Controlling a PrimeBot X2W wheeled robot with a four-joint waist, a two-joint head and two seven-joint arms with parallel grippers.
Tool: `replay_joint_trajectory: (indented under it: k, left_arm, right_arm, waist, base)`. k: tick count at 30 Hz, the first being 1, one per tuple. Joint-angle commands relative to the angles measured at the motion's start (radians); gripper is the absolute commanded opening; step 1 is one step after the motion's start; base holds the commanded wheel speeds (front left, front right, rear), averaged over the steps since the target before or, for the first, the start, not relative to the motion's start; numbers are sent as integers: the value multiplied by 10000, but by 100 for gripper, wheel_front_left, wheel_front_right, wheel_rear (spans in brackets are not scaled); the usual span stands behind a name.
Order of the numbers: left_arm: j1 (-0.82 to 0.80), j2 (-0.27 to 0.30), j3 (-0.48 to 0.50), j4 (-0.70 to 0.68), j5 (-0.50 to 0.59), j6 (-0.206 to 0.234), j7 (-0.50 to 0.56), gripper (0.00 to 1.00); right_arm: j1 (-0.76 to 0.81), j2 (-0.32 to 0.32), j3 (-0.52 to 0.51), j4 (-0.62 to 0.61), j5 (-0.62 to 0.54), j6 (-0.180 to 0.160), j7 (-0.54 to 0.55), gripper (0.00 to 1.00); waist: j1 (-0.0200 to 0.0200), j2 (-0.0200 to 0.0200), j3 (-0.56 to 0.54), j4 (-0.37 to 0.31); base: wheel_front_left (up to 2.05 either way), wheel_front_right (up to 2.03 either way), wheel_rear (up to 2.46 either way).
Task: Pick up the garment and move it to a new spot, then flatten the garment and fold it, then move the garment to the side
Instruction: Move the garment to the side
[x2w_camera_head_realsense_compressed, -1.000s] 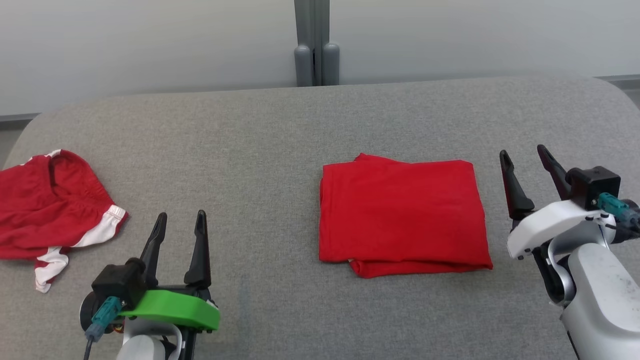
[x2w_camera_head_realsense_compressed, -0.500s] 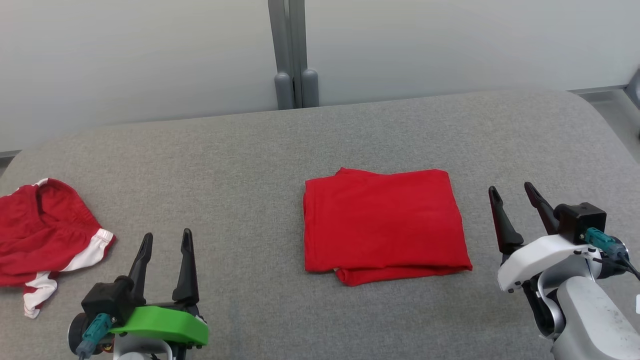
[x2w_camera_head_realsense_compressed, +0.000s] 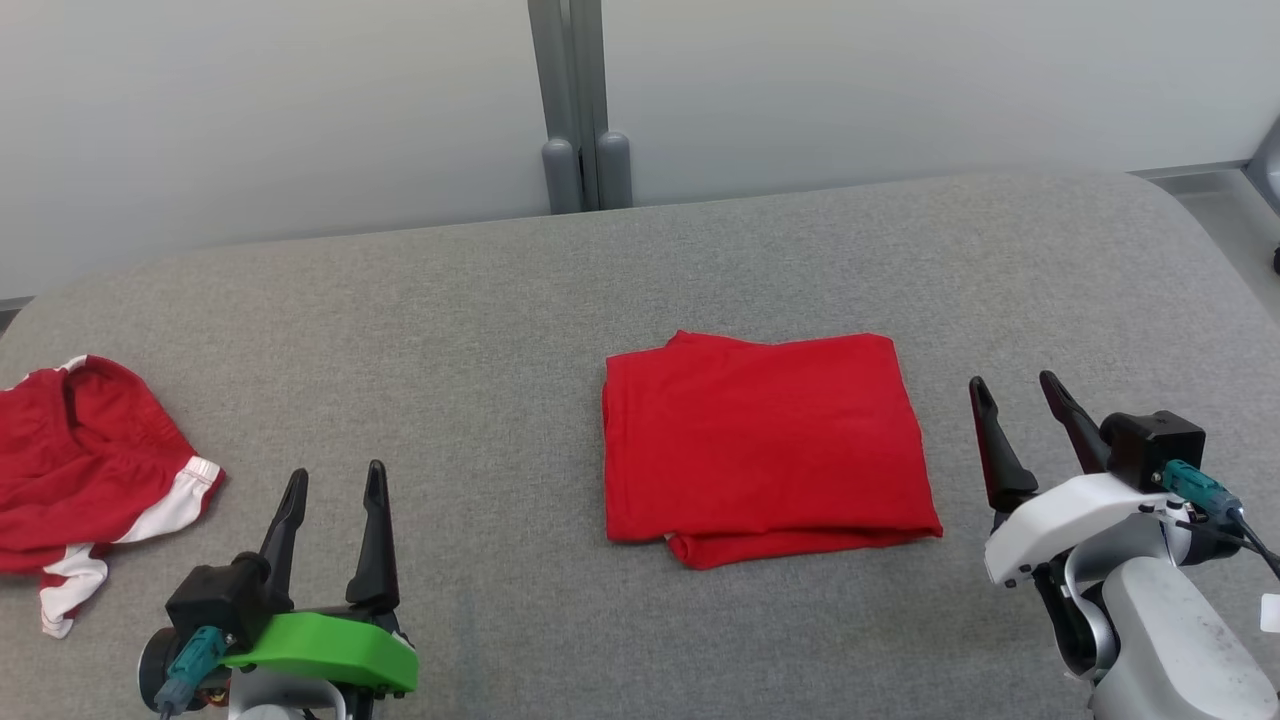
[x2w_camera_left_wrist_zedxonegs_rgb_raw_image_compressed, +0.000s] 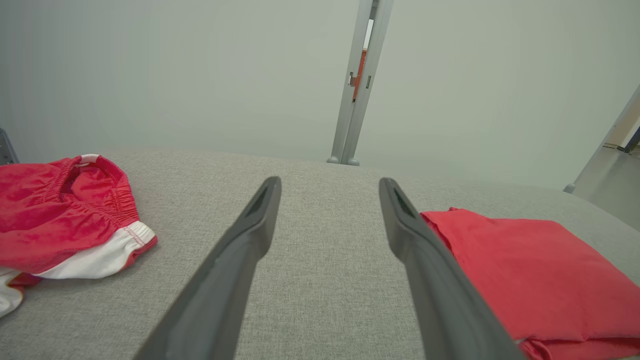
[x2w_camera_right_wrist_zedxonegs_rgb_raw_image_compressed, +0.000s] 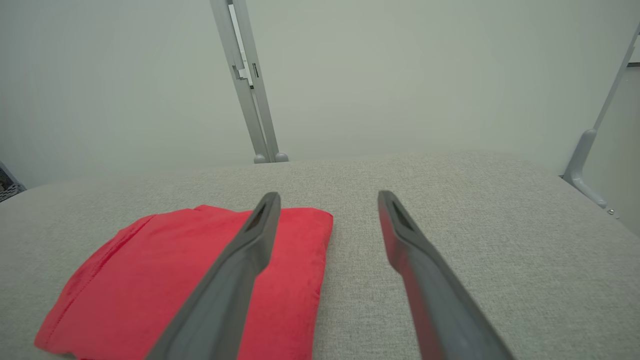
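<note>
Lying folded, the red garment (x2w_camera_head_realsense_compressed: 760, 445) is seen at nine o'clock of the right gripper (x2w_camera_head_realsense_compressed: 1011, 382), three o'clock of the left gripper (x2w_camera_head_realsense_compressed: 337, 470). Both jaws are held apart, empty.

A broad table (x2w_camera_head_realsense_compressed: 450, 300) covered in grey woven fabric is spread across the foreground, and its far corners are rounded. Behind it a pale, plain wall (x2w_camera_head_realsense_compressed: 250, 120) of smooth panels is set, divided by a slim grey metal post (x2w_camera_head_realsense_compressed: 568, 80) that is planted just past the table's far edge. Two rounded grey caps (x2w_camera_head_realsense_compressed: 585, 172) are fitted at the foot of this post. At the far right a strip of light grey floor (x2w_camera_head_realsense_compressed: 1225, 210) is shown, where a second post (x2w_camera_right_wrist_zedxonegs_rgb_raw_image_compressed: 582, 150), slanted in the right wrist view, is fixed with a curved foot. The room is lit evenly and softly, and only faint shadows are cast.
</note>
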Motion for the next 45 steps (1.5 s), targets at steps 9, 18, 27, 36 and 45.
replay_joint_trajectory:
  k: [9, 18, 27, 36, 45]
  left_arm:
    - [-134, 10, -59, -187, 78, -24, -2, 100]
    - [-658, 15, -321, -596, -102, -25, -2, 100]
    - [-1073, 14, -511, -845, -146, -19, -2, 100]
    - [-1209, 13, -447, -1022, -61, -12, -2, 100]
    - [-1328, 14, -280, -1639, 251, 16, -2, 100]
  right_arm:
    - [-558, -3, 11, 161, 266, -6, 668, 100]
    - [-2554, 269, -804, 1922, 591, -6, 5460, 100]
    - [-2976, 903, -1265, 3254, 17, -4, 7217, 100]
    - [-2839, 621, -204, 2992, -350, -4, 7813, 0]
    - [-4136, -759, 2023, 1702, -731, -13, 7858, 0]
  waist:
    - [0, 0, 310, 139]
    - [0, 0, 1408, 769]
    - [0, 0, 2066, 1258]
    - [0, 0, 2217, 1261]
    - [0, 0, 2909, 245]
  base:
    - [0, 0, 0]
    - [0, 0, 0]
    - [0, 0, 0]
    - [0, 0, 0]
    - [0, 0, 0]
